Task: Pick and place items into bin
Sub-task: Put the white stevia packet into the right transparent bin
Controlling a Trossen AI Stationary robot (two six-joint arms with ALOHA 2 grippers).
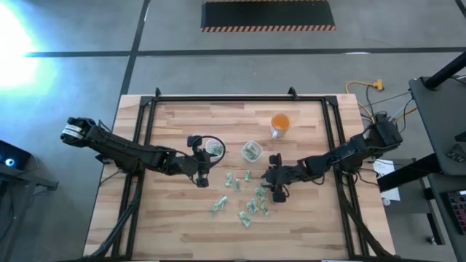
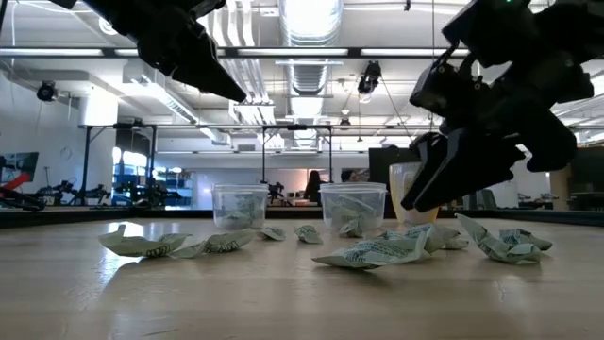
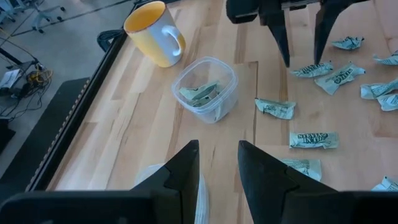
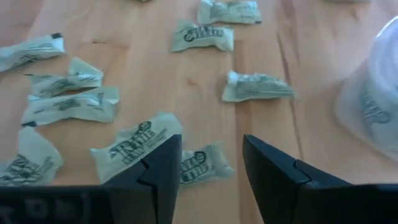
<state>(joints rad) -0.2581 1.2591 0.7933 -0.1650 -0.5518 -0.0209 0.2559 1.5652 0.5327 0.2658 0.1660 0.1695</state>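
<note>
I see an orange mug (image 1: 279,124) at two o'clock from the wooden table's (image 1: 175,225) centre, a yellow cable (image 1: 362,86) beyond the corner

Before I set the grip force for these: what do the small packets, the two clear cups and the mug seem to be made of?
The packets look like thin, crinkled film or paper, matte, pale green with print; their crimped ends and creases suggest something light and soft. The clear cups look like thin glossy plastic, since the contents show through the wall. The mug looks like glazed ceramic, orange inside and yellow and white outside, though hard plastic is possible.
</note>
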